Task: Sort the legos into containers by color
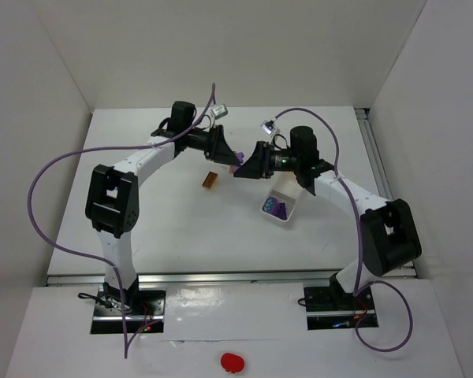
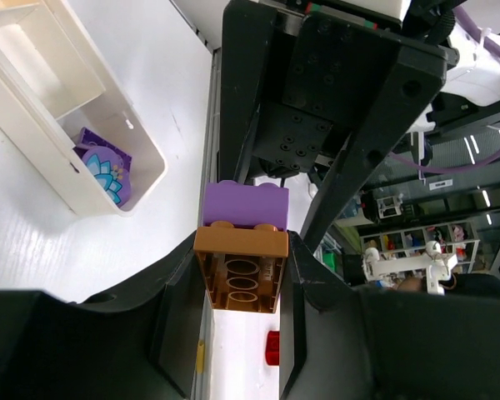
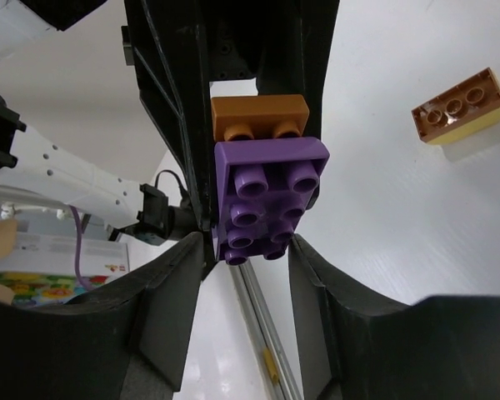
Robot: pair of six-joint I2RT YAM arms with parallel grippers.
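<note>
My two grippers meet tip to tip above the middle of the table. My left gripper [image 1: 229, 157] [image 2: 240, 250] is shut on an orange brick [image 2: 240, 271], which I see from its hollow underside. A purple brick [image 2: 245, 204] [image 3: 267, 196] [image 1: 238, 161] is stuck on the orange brick's [image 3: 258, 115] studs. My right gripper [image 1: 245, 169] [image 3: 248, 246] is closing on the purple brick's near end. A white tray [image 1: 288, 194] [image 2: 142, 179] at centre right holds purple pieces [image 1: 273, 208] [image 2: 104, 162].
A loose brown-orange brick on a yellow one [image 1: 210, 180] [image 3: 458, 104] lies on the table left of the grippers. A red object [image 1: 232, 361] sits off the table's near edge. Purple cables arc over both arms. White walls enclose the table.
</note>
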